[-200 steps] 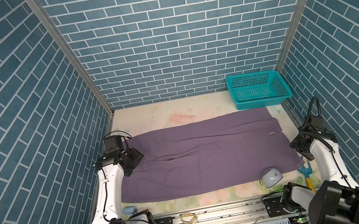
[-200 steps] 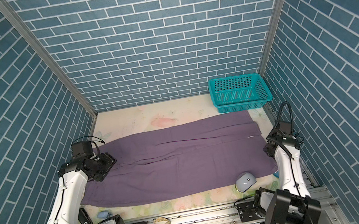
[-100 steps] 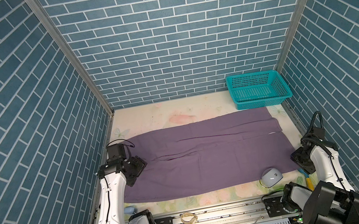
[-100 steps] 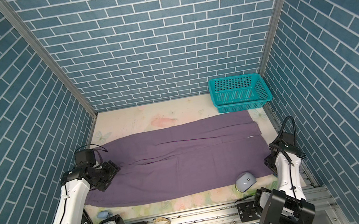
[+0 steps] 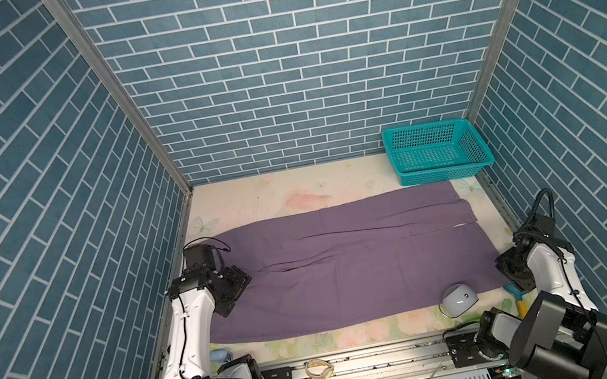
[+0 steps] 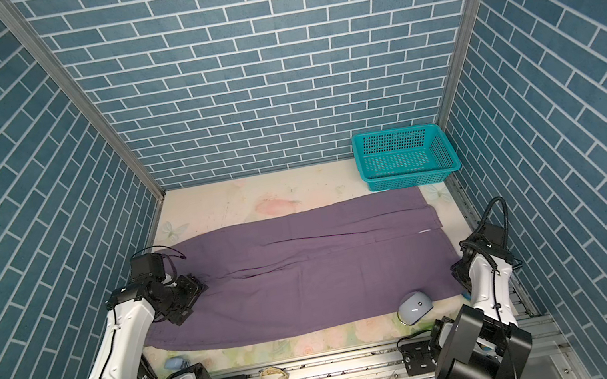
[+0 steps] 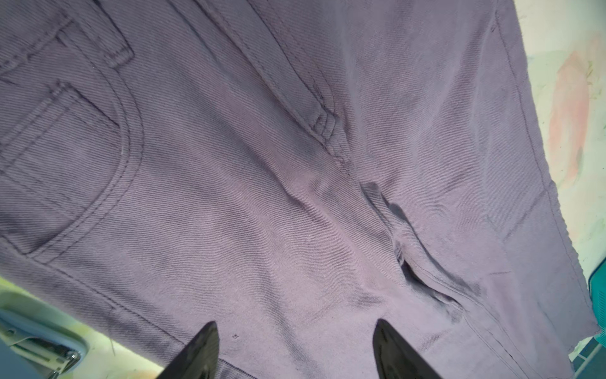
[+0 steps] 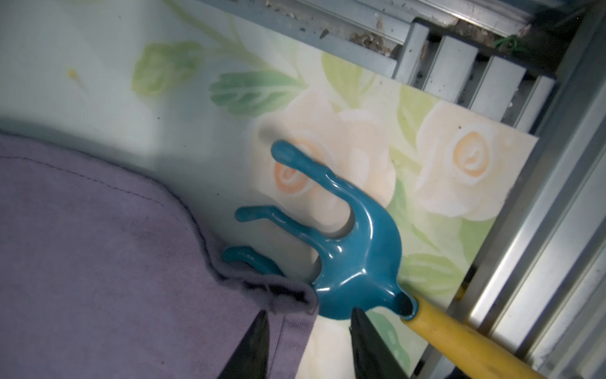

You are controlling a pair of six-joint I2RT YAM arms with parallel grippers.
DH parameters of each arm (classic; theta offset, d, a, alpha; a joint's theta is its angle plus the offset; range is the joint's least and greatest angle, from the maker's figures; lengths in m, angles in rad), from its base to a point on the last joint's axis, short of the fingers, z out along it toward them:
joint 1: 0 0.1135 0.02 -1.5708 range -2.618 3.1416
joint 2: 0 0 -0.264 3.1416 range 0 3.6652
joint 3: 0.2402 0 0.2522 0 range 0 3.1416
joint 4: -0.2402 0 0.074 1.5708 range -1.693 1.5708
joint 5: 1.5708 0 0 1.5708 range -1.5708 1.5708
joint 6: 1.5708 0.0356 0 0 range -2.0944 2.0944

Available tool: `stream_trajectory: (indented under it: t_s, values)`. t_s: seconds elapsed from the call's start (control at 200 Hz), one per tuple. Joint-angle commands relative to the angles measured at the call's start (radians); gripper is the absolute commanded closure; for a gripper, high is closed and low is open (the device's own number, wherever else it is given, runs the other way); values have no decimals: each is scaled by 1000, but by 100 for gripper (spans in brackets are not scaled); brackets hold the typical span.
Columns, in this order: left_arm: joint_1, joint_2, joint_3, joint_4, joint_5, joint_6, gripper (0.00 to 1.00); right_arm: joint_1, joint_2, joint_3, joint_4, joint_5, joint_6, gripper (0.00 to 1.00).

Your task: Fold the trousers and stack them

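Right wrist — trousers (image 8: pixel 98 246) corner, between tool (image 8: pixel 308 323) tips

- The left gripper (image 5: pixel 232 291) is moved from the far waist edge of the trousers (image 5: pixel 350 275) toward the near side, and is now held over the pocket and fly area.
- The right gripper (image 5: pixel 513 274) is drawn back along the hem end toward the near side, and is now placed at the near hem corner (image 8: pixel 288 295), just beside the teal rake (image 8: pixel 357 259).

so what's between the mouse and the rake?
The trousers' corner, on bare mat, in both top views; the right wrist view shows it covering one rake prong.
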Motion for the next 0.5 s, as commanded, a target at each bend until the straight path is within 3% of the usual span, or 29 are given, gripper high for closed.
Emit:
stream_trajectory:
  t_s: [0.0, 0.255, 0.41, 0.495]
  values:
    - [6, 21, -13, 8, 5, 7, 25, -6, 9, -15, 34, -8, -11, 64]
    - [6, 48, -1, 20, 5, 7, 25, -11, 38, -32, 78, -44, -28, 76]
    - [6, 48, -8, 27, 7, 7, 25, -12, 32, -37, 87, -51, -26, 100]
    - [5, 49, -8, 27, 9, 9, 25, -12, 22, -39, 74, -49, -26, 100]
